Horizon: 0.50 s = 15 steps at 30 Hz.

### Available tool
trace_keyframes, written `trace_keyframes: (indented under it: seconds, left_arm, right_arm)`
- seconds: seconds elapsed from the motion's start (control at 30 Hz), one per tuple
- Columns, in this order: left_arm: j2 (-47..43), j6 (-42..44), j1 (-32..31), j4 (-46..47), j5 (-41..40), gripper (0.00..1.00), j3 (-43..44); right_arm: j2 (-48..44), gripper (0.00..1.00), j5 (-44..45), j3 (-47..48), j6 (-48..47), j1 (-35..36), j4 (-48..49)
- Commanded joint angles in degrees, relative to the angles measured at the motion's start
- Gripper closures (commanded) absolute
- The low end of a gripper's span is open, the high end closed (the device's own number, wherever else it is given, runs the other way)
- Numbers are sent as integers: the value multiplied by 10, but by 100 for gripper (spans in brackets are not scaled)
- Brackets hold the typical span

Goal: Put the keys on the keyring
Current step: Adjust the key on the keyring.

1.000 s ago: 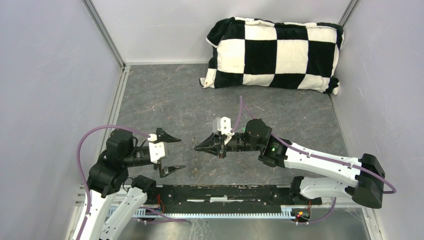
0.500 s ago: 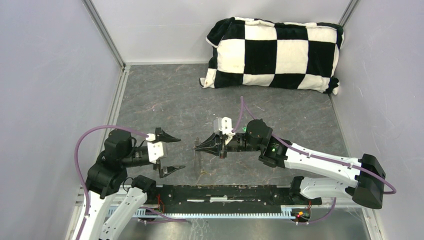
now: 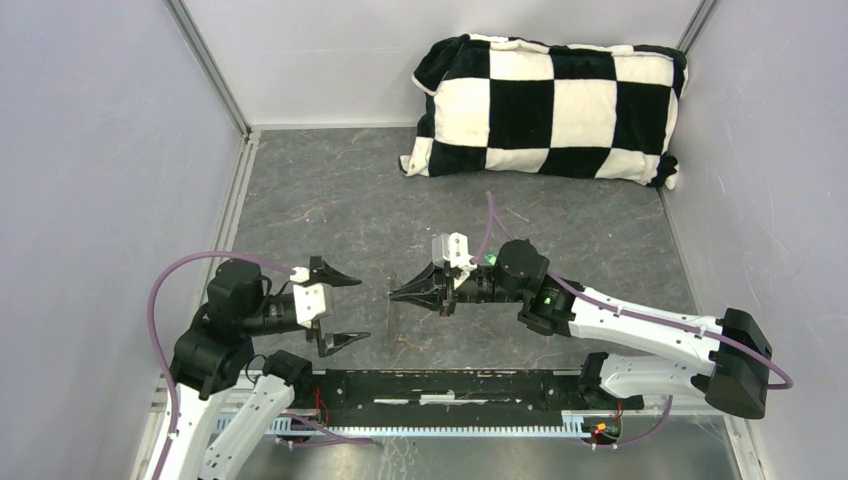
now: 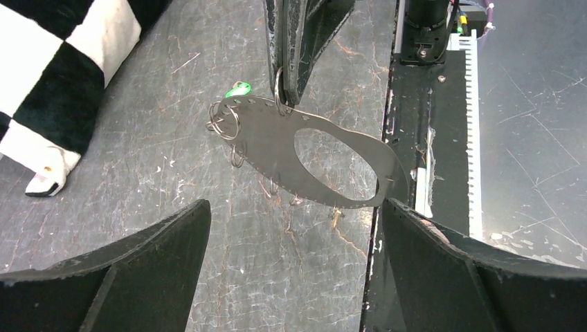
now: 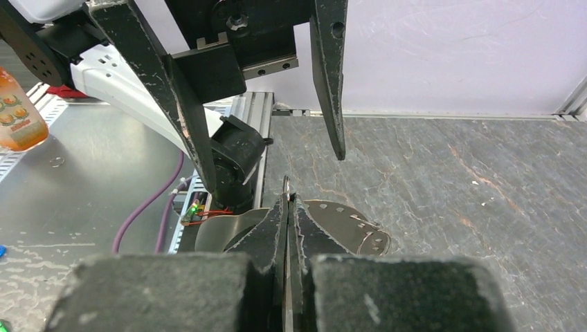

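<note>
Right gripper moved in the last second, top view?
Yes, slightly. The right gripper, shut on the keyring, has its wrist edged rightward; its fingertips barely shifted.

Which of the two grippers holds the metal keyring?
The right gripper: its jaws are shut on the keyring, while the left gripper stands wide open and empty.

Enclosure: pale lilac-grey walls (image 3: 90,150) at left, back and right, with an aluminium post (image 3: 208,68) in the upper left corner. The floor (image 3: 330,200) is a dark grey slate-look sheet, veined and scuffed white. A black-and-white checked pillow (image 3: 550,105) lies upper right against the back wall. A black rail (image 3: 450,385) runs along the bottom edge. Light is even and diffuse, shadows soft.
</note>
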Motion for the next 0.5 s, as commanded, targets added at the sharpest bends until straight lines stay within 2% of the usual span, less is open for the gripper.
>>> trace_keyframes:
  seconds: [0.0,0.27,0.47]
  left_arm:
    - [-4,-7,-1,11,23,2,-2]
    - [0,7,-1,10,49,2,5]
    - [4,22,-1,10,79,4,11]
  right_arm:
    - [-17,100,-23,-17,23,-4,88]
    - [-8,100,-65,-20,58,-7,161]
    - [-3,100,-75,-28,66,-6,180]
